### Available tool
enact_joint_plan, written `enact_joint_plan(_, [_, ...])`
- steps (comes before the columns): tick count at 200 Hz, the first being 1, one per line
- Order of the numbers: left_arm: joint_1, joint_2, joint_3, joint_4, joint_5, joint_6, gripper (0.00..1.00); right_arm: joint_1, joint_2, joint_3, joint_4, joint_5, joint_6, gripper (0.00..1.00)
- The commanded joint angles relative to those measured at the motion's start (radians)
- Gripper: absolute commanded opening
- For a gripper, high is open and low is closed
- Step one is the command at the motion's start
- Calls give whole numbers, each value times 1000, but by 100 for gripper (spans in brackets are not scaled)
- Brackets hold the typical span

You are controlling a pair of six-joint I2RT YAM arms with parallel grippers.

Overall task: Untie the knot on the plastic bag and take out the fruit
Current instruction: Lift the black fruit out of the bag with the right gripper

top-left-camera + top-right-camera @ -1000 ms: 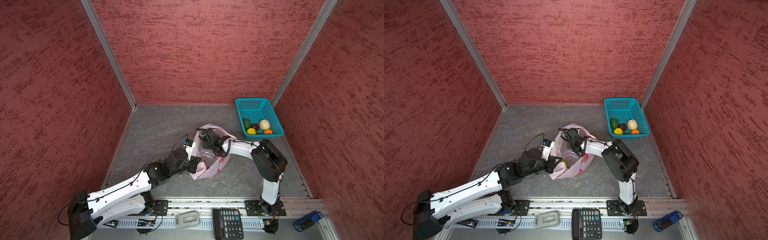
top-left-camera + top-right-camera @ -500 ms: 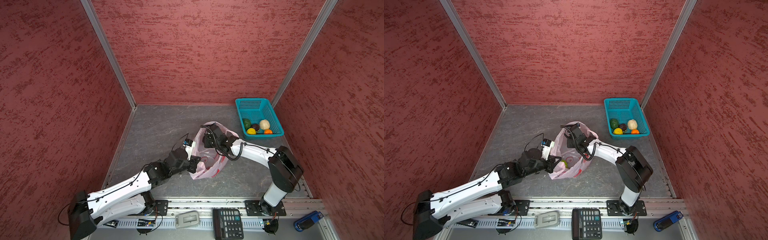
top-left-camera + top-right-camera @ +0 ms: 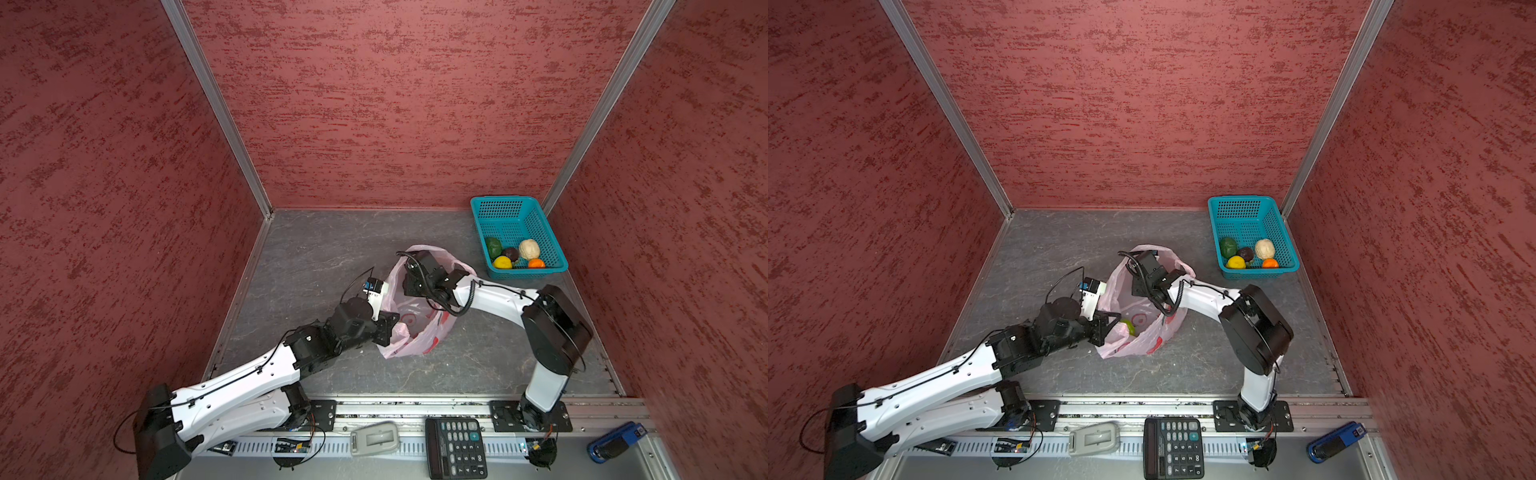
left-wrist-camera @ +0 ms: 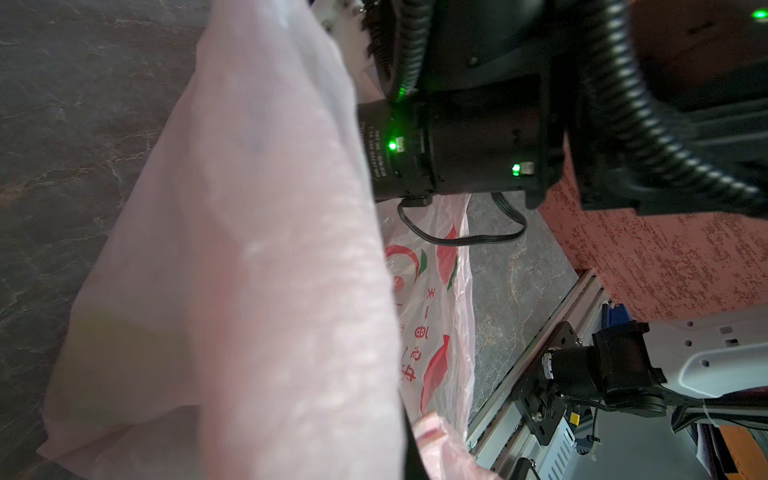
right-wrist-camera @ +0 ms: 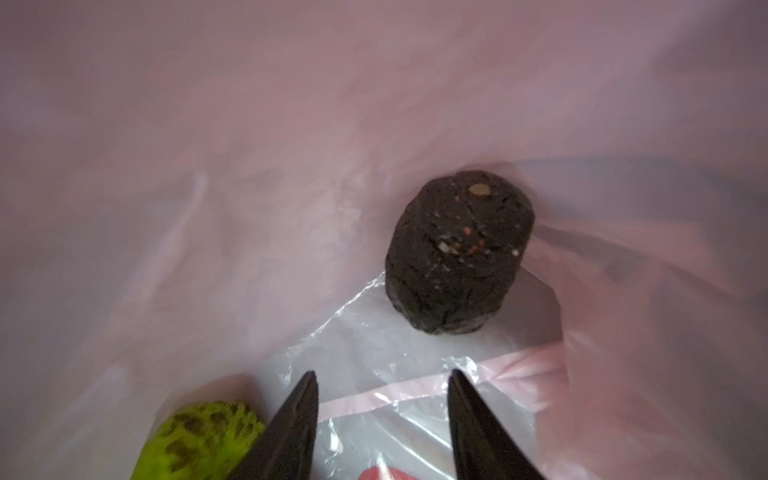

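Inside the plastic bag (image 3: 415, 345), which lies on the bench (image 3: 316, 257) with its mouth gaping and no tie across it, we see the dark fruit (image 5: 459, 253) sitting on the film and the green fruit (image 5: 199, 436) off to one side. Our right fingers (image 5: 291, 428) stand spread and empty. Their tips are just short of the dark fruit, which sits a little toward one finger's side.

Compared with a second ago, our right arm has stretched out. Its elbow has swung away from the bag and the forearm lies longer and flatter, while the wrist stays over the mouth. Our left fingers (image 3: 1102, 328) are pressed together on the bag's near rim, where they were a second ago, holding the opening up. The bag itself has hardly shifted.

Farther off, the teal basket (image 3: 552, 266) near the bench's far right corner holds five pieces, as before.

We judge the untying done and the emptying well along. The reach has gone from hovering over the opening to being set for a grasp. The next move calls for easing forward around the dark fruit without snagging the thin film.
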Motion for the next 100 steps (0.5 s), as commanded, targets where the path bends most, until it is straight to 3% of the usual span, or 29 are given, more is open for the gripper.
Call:
enact_joint_plan(1, [1,-5,-8,-6,20,-4,0,-11,53,58,18,48,59,57])
enact_joint_plan(55, [-13,-26,-12,-23,16,-13,0,-27,130,102,7,152,138,73])
enact_joint_plan(83, [-14,-31,-14,-36,24,-11,0,-42,173,104,46,160,150,74])
enact_joint_plan(100, [-13,-30,-10,-43,29,-7,0,-46,194,104,67,165,151,69])
